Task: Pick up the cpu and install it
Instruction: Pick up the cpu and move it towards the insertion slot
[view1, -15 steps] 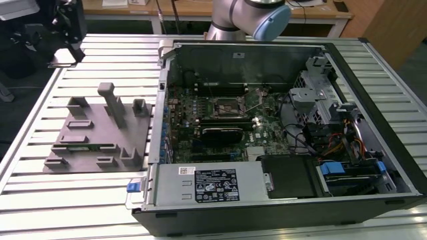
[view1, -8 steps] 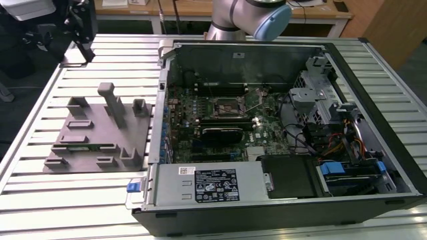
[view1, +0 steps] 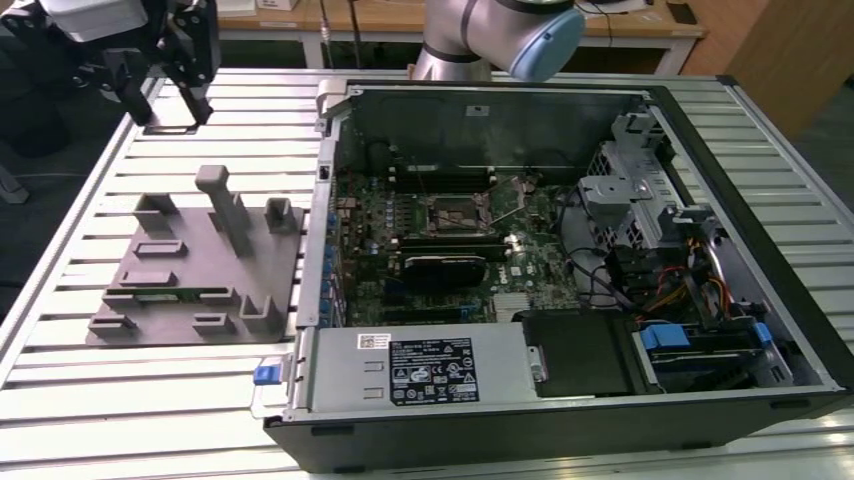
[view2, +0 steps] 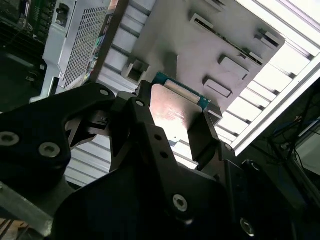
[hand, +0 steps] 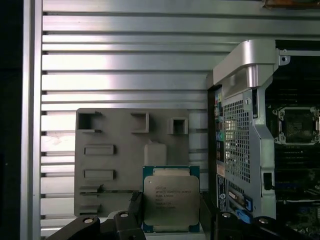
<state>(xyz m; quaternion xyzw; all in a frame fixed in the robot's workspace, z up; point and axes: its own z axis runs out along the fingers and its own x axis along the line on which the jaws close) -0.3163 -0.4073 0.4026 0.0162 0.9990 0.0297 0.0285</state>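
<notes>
Slatted alu. table (view1: 67, 200); gripper (view1: 168, 112) at upper left of exterior view, jaws clamped on cpu (hand: 170, 200), near grey fixture (view1: 187, 250).

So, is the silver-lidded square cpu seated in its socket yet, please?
Out: the black end effector holds the cpu, outside the open computer case.

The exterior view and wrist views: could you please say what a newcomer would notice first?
The hand grips the silver cpu, raised over the slatted table at the exterior view's left. At the exterior view's right lies an open computer case, its motherboard exposed.
</notes>
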